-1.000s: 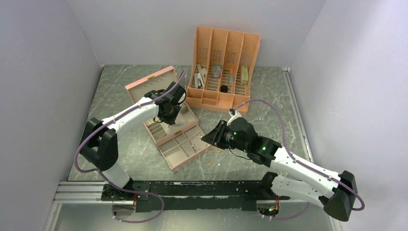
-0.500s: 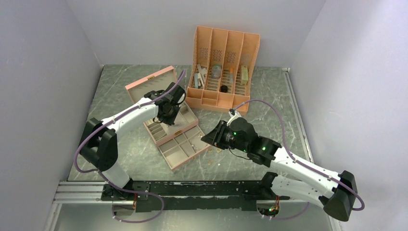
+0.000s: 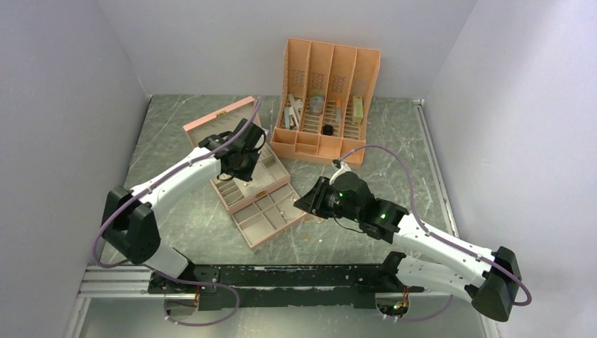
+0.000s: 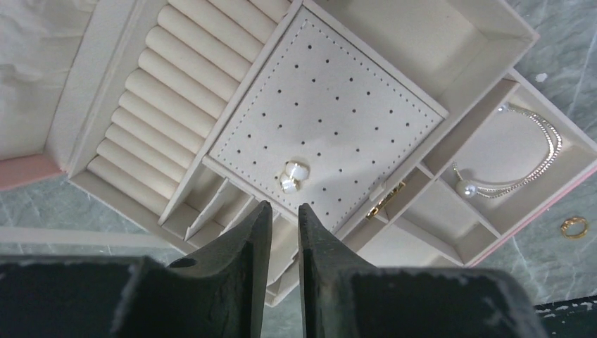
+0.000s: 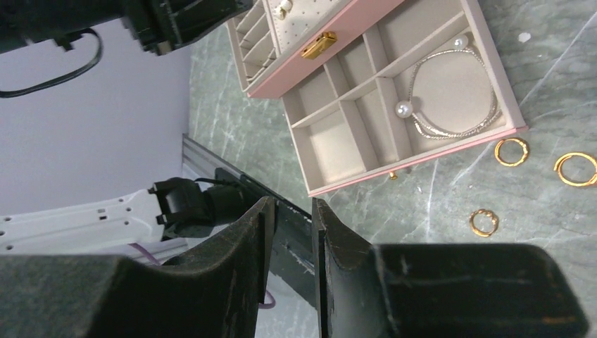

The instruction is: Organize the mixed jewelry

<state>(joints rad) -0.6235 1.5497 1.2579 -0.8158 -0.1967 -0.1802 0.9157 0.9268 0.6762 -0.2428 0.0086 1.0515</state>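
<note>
Gold rings (image 5: 511, 151) — just beside jewelry box (image 5: 352, 32)

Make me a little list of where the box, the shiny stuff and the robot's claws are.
Jewellery box: open, drawer pulled out
Pearl earrings: on the dotted pad in the box
Silver chain with a pearl: in a drawer compartment
Gold rings: loose on the table beside the drawer
Left gripper: above the pad, slightly open, empty
Right gripper: near the rings, slightly open, empty

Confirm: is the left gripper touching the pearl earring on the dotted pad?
Apart. Left wrist view: bare dotted pad shows between left gripper and pearl earring.
</note>
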